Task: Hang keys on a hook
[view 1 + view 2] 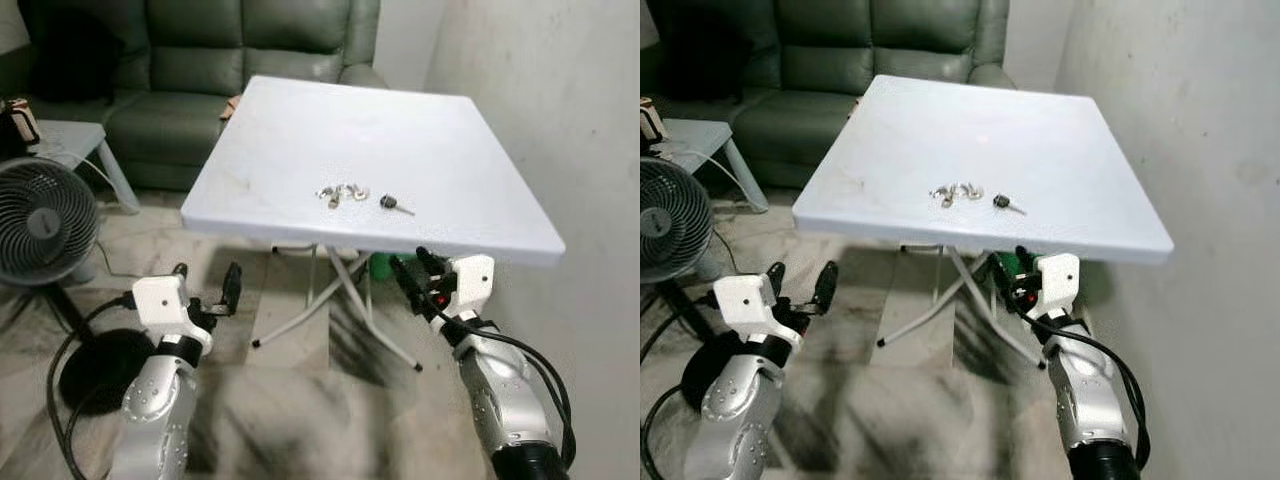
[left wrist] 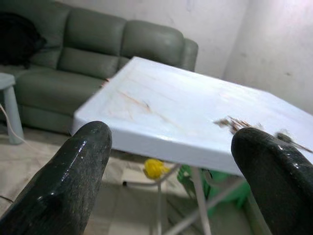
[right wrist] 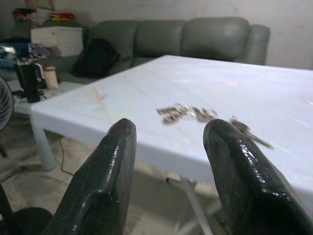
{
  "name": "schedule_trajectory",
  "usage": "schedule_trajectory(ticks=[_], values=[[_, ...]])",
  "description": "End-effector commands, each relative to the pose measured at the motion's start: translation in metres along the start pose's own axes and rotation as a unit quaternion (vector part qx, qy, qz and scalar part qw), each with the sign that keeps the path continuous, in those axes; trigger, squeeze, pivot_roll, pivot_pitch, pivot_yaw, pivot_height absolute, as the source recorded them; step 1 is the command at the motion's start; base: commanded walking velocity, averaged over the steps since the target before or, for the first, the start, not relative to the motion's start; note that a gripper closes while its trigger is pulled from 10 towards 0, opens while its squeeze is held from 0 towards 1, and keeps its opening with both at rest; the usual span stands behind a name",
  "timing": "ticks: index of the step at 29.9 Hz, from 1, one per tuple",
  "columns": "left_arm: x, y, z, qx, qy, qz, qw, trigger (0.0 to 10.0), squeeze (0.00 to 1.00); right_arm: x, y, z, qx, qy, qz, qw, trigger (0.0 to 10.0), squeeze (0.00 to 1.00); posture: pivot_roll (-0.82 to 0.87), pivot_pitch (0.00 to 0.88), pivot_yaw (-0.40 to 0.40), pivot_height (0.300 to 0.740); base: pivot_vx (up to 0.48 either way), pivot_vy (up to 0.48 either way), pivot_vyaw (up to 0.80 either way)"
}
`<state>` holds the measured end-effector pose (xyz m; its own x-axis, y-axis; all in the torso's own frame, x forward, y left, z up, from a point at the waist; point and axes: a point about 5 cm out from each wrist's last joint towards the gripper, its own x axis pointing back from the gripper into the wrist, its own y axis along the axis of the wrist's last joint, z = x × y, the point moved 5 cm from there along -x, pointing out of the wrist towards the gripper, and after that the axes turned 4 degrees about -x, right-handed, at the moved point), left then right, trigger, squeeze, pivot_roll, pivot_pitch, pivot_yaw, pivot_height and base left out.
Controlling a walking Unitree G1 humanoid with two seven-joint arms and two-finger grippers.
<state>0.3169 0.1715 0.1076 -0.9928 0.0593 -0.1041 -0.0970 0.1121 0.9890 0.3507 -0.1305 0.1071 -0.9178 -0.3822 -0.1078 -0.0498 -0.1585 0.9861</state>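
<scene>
Leftmost, a round black floor fan (image 1: 42,222) stands on the tiled floor, with a grey-green leather sofa (image 1: 190,60) behind it against the wall. Left gripper (image 1: 207,283) is held in front of the near left corner of the desk, slightly above desktop height; its two black fingers (image 2: 68,181) are spread wide apart and hold nothing.

White square folding desk (image 1: 300,120) stands between sofa and right-hand wall. A small cluster of silver metal keys on a ring (image 1: 342,192) lies flat on the desktop near the front edge, roughly mid-width. Just beside the cluster, to its right, lies a single key with a black head (image 1: 390,203); whether it is joined to the ring I cannot tell.

Right gripper (image 1: 412,265) sits at the front edge of the desk, right of the keys and slightly above the top. Its fingers (image 3: 105,176) are parted, empty, pointing toward the keys, not touching them.
</scene>
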Motion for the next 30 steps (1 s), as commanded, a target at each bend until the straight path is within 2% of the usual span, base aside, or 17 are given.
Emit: schedule_trajectory(ticks=[1, 24, 30], values=[[0.0003, 0.0016, 0.0065, -0.011, 0.007, 0.0, 1.0, 10.0, 0.0, -0.0053, 0.0043, 0.0092, -0.003, 0.014, -0.008, 1.0, 10.0, 0.0, -0.03, 0.0, -0.045, 0.74, 0.431, 0.0, 0.0], [-0.0028, 0.001, 0.0051, -0.001, 0.021, -0.005, 1.0, 10.0, 0.0, -0.0068, 0.0063, 0.0061, 0.01, 0.022, -0.003, 1.0, 10.0, 0.0, -0.02, 0.0, -0.063, 0.74, 0.429, 0.0, 0.0], [-0.0028, 0.0015, 0.0051, -0.002, 0.03, -0.01, 0.999, 10.0, 0.0, -0.0076, 0.0051, 0.0064, 0.013, 0.03, 0.005, 0.999, 10.0, 0.0, -0.02, 0.0, -0.07, 0.74, 0.107, 0.0, 0.0]])
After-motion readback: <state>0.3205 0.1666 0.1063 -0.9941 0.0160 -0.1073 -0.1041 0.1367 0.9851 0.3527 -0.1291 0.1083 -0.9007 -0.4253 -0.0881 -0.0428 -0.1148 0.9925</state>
